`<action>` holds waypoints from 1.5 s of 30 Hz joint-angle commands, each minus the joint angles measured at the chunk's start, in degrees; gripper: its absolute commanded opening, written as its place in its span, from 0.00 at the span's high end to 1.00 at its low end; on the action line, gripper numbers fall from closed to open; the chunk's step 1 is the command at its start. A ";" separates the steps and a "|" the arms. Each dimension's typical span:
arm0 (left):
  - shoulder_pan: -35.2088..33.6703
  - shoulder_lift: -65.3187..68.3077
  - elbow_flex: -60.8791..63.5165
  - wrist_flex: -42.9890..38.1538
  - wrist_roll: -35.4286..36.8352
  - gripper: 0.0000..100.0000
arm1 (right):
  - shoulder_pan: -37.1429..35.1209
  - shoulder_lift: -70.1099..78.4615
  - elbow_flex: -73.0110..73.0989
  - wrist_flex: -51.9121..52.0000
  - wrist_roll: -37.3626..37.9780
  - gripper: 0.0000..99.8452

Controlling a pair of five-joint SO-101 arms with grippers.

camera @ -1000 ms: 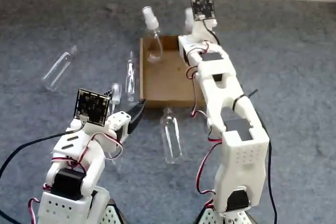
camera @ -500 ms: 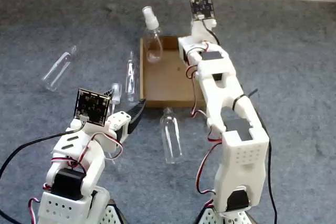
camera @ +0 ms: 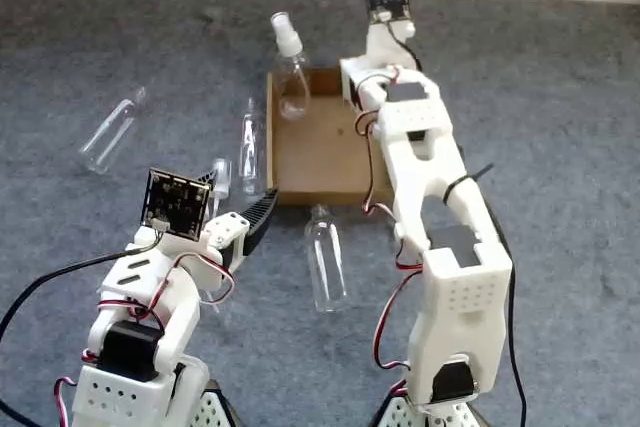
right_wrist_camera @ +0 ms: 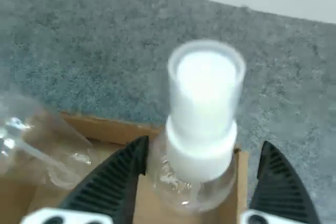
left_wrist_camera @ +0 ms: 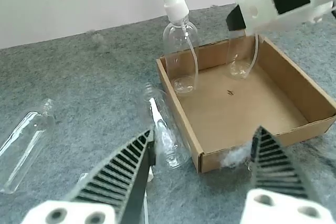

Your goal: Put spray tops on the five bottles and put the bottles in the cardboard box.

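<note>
Straddling the clear white-capped spray bottle (right_wrist_camera: 203,103) standing upright in the brown cardboard box (camera: 318,155), the right gripper (right_wrist_camera: 205,150) is released, apparently to leave it packed.

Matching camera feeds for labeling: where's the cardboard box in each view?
High view: cardboard box mid-table, partly under the right arm.
Left wrist view: box just beyond the open left pincer.
Right wrist view: box rim behind the capped bottle flanked by the right pincer.
Shared landmark: the other capped bottle, standing in a box corner; probably the clear shape in right wrist.
</note>
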 commanded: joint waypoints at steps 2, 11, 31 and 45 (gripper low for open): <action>-0.66 -0.57 -0.22 -0.97 -0.09 0.76 | -0.31 -1.10 -10.59 8.04 0.18 0.74; -0.75 -0.57 -0.22 -0.97 -0.09 0.76 | -1.45 -1.10 -26.33 28.00 0.18 0.74; -0.84 -0.57 -0.22 -0.97 -0.09 0.76 | -10.15 -11.03 -28.97 69.58 0.26 0.89; -0.75 -0.22 -0.13 -0.97 0.00 0.76 | -27.74 -49.27 42.51 44.70 -5.10 0.85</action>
